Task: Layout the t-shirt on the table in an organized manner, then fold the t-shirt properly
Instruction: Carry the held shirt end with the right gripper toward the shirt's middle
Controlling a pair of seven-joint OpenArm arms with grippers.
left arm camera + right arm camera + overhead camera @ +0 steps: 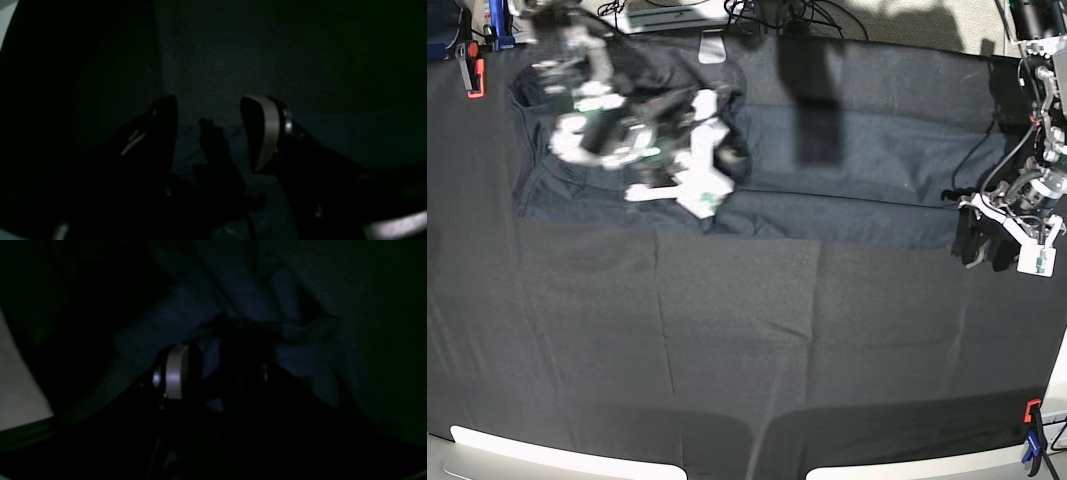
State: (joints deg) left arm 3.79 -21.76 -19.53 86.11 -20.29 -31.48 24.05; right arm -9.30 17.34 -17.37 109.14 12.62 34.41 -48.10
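Black table (747, 350); left jaws spread, empty; right jaws seemingly pinching t-shirt (827, 170).

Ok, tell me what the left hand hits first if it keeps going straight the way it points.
Probably the t-shirt: in the left wrist view the open left hand faces dark cloth straight ahead, nothing between. The view is dim, so whether that cloth is shirt or the table cover is uncertain.

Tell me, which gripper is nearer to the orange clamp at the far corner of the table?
The right gripper: it is over the t-shirt, on the same side as the orange clamp. The left gripper is at the opposite edge.
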